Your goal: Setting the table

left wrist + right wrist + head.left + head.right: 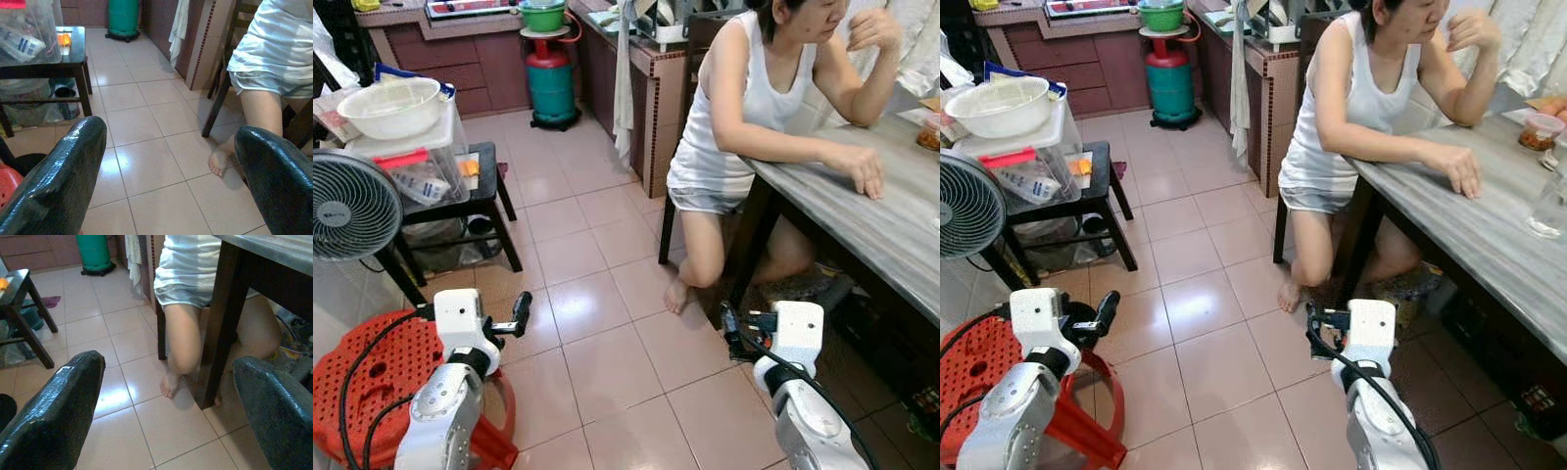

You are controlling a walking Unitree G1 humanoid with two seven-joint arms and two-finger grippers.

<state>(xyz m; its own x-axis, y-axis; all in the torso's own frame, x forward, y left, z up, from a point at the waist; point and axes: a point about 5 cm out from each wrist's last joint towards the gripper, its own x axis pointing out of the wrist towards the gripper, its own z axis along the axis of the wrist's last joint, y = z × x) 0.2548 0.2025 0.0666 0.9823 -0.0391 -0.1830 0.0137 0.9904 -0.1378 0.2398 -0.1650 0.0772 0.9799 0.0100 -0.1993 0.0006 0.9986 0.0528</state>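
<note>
Streaked grey tabletop (pixel 862 211), glossy tiles (pixel 597 294)

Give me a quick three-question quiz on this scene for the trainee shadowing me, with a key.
1. True or false: both claws are open and hold nothing.
2. Where is the white bowl? A) on the dining table B) on the clear plastic box on the low black table C) on the red stool
3. Name what the seated person rests a forearm on.

Key:
1. True: the left claw and right claw are open over the tiled floor.
2. B: the white bowl tops the clear plastic box on the low black table.
3. The grey dining table, beside the person.
</note>
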